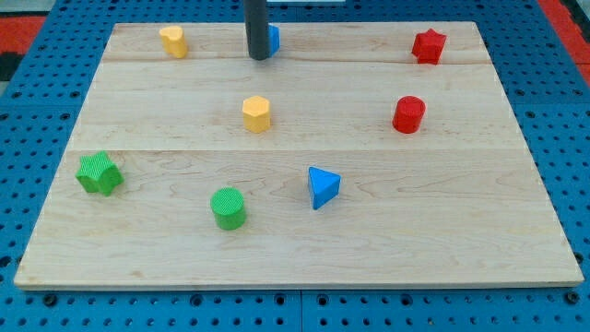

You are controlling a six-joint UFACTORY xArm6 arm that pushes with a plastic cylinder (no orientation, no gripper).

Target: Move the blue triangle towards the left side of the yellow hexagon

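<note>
Contact is best made on the blue triangle (323, 186) from its 4 o'clock side, so that the push carries it up and to the view's left, toward the bare board at 9 o'clock of the yellow hexagon (256, 113). My tip (259, 58) is seen far from that spot: it rests near the view's top edge, at 12 o'clock of the yellow hexagon, just beside a blue block (274, 39) that is largely hidden behind the rod, its shape not made out. No block is being pushed by the tip; it is bare and touches none of the task's things. A wide detour past the hexagon's right is judged wise, so the hexagon is not knocked. The green cylinder (229, 207) lies at 8 o'clock of the triangle and is best left clear.

The blue triangle is a small, bright blue wedge with sharp edges, lying flat on the wooden board (461, 240), at 5 o'clock of the yellow hexagon and well apart from it.
</note>
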